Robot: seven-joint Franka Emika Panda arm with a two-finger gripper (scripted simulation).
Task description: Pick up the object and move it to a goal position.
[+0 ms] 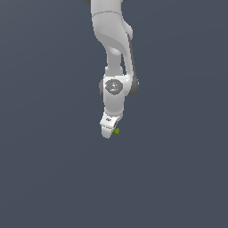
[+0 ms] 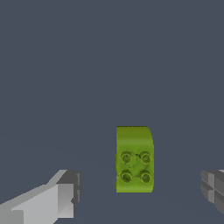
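The object is a small lime-green block (image 2: 134, 158) with several darker round studs on its top. In the wrist view it lies between my two fingers, with a clear gap on each side. One finger (image 2: 65, 194) and the other finger (image 2: 213, 188) stand far apart, so my gripper (image 2: 140, 192) is open and touches nothing. In the exterior view the white arm hangs down over the block (image 1: 116, 131), which peeks out as a green speck beside the gripper (image 1: 109, 132).
A plain dark grey-blue surface (image 1: 49, 169) fills both views. No other objects, walls or edges show.
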